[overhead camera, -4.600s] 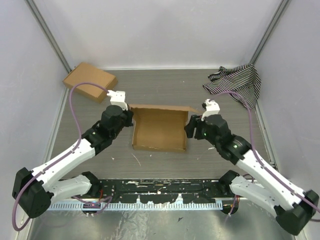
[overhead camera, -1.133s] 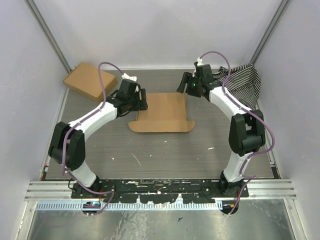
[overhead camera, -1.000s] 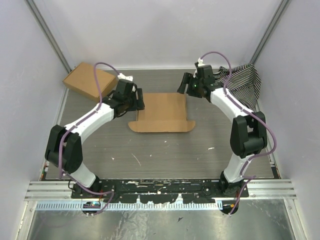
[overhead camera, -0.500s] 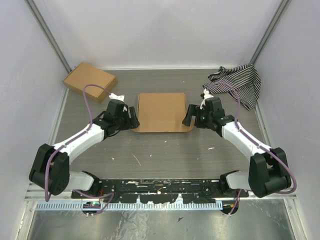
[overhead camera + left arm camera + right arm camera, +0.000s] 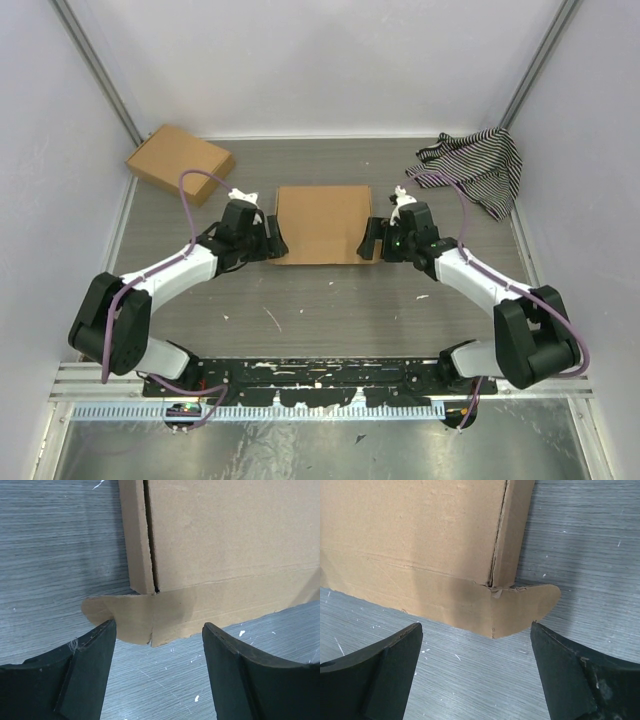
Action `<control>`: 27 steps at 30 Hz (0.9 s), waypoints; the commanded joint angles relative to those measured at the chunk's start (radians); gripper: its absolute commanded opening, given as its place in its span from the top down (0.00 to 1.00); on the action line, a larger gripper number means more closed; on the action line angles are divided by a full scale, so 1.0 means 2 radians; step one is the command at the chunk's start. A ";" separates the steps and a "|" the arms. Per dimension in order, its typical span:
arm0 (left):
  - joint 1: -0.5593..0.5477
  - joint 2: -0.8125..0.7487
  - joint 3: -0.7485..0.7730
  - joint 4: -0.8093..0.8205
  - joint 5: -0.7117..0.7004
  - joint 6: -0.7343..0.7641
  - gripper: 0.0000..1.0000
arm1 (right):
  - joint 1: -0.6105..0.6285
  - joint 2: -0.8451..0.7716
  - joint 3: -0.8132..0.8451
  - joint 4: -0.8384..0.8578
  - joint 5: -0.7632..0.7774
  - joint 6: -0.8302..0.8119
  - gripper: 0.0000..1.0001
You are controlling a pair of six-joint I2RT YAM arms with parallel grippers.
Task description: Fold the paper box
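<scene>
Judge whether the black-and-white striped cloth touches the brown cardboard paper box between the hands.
Apart. The top external view shows bare grey table between striped cloth and paper box.

2 white-and-black arms (image 5: 165, 278) with purple cables (image 5: 190, 178)

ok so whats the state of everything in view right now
paper box: lid closed down, front flap and rounded ears lying flat, untucked
left gripper: open, at the box's near left corner
right gripper: open, at the box's near right corner
other cardboard box: closed, fully formed
striped cloth: crumpled
</scene>
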 commanded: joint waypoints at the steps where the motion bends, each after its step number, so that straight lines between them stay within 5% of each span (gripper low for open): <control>1: -0.003 0.002 0.002 0.020 0.008 -0.001 0.24 | 0.019 0.013 0.015 0.032 0.030 -0.013 0.07; 15: -0.005 0.030 0.013 0.008 -0.008 0.024 0.25 | 0.049 0.042 0.027 0.035 0.073 -0.014 0.09; 27: -0.009 0.014 0.014 0.007 0.027 0.024 0.36 | 0.071 0.043 0.032 0.023 0.059 -0.010 0.15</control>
